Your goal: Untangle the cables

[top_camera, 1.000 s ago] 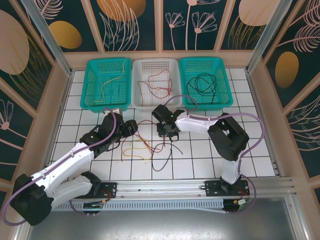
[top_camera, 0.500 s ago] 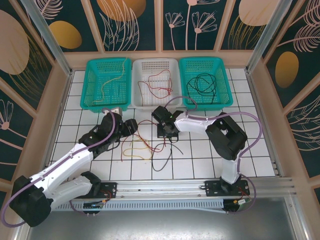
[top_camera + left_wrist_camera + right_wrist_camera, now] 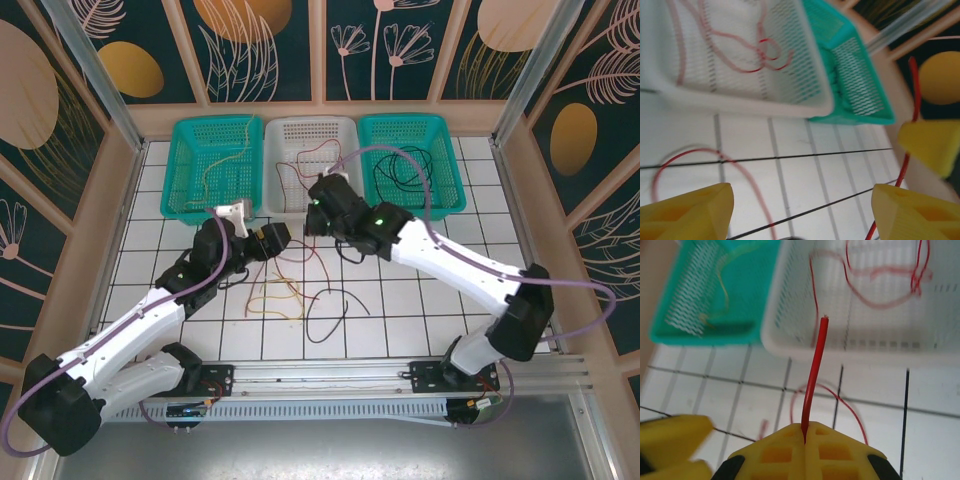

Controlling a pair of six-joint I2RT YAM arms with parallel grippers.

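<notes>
1. The right gripper [image 3: 806, 426] is clenched. Its two yellow fingers [image 3: 775, 450] meet in a tight seam at the bottom of the right wrist view, and the frame cuts off their lower parts.
2. A red cable [image 3: 814, 375] is pinched in that seam. It stands up from the seam to a cut tip in front of the white basket [image 3: 850, 352]. Whatever runs below the fingers is hidden.
3. The left gripper [image 3: 800, 215] is released. Its yellow fingers [image 3: 690, 210] sit wide apart in the lower corners of the left wrist view, with only their tips showing.
4. A red cable shows through that gap on the tiled floor.
5. At the right edge of the left wrist view, a blurred yellow block [image 3: 932, 145] has a red strand [image 3: 905, 165] running down past it. The strand is cut off at the bottom edge.
6. From above, both grippers are close together, just in front of the white basket. Their fingers are too small and dark to make out there.
7. Below them on the floor lies a tangle of cables [image 3: 285, 292] in yellow, red and black. Which strand crosses over which is not clear.
8. Behind them, the left teal basket [image 3: 172, 170] holds a yellow wire [image 3: 225, 160]. The white basket holds red wires [image 3: 880, 275], and the right teal basket [image 3: 455, 170] holds a black coil [image 3: 400, 165].
9. The right arm covers part of the white basket's front rim.
</notes>
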